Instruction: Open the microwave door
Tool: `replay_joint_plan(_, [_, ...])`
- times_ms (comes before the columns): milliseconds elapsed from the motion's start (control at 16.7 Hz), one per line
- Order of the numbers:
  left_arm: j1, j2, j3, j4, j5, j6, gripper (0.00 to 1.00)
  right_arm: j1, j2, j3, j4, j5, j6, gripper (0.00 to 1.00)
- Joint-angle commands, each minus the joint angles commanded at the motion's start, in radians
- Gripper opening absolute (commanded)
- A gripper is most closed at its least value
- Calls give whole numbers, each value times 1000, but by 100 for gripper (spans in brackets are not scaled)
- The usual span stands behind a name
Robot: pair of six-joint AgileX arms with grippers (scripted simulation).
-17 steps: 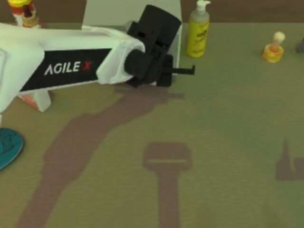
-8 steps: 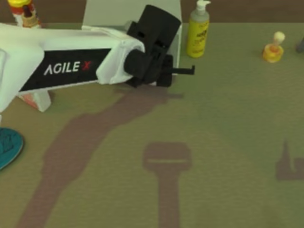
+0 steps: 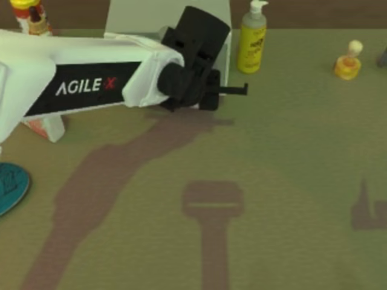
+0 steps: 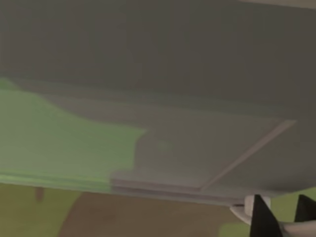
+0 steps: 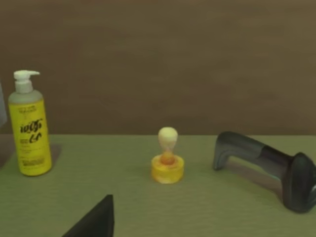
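Observation:
The microwave point(image 3: 163, 15) stands at the table's far edge, left of centre, mostly under my left arm. My left gripper point(image 3: 240, 90) reaches along its front at the right corner. In the left wrist view the microwave door point(image 4: 187, 98) fills the picture, with its grey window and the green floor showing through. The left gripper point(image 4: 284, 219) has its two dark fingertips close together around the door's pale handle point(image 4: 245, 210). The door lies flat against the oven. My right gripper is outside the top view; only one dark fingertip point(image 5: 96, 219) shows above the table.
A yellow pump bottle point(image 3: 252, 39) stands just right of the microwave. A yellow stamp point(image 3: 349, 60) and a dark scanner point(image 5: 269, 165) sit at the far right. A red-white bottle point(image 3: 30, 15), a box point(image 3: 45, 128) and a teal object point(image 3: 9, 187) are at the left.

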Motion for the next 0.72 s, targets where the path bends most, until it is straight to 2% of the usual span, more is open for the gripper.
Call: replay_joint_plan(720, [10,-40,-63,37,41,54,0,0,0,0,0,0,0,100])
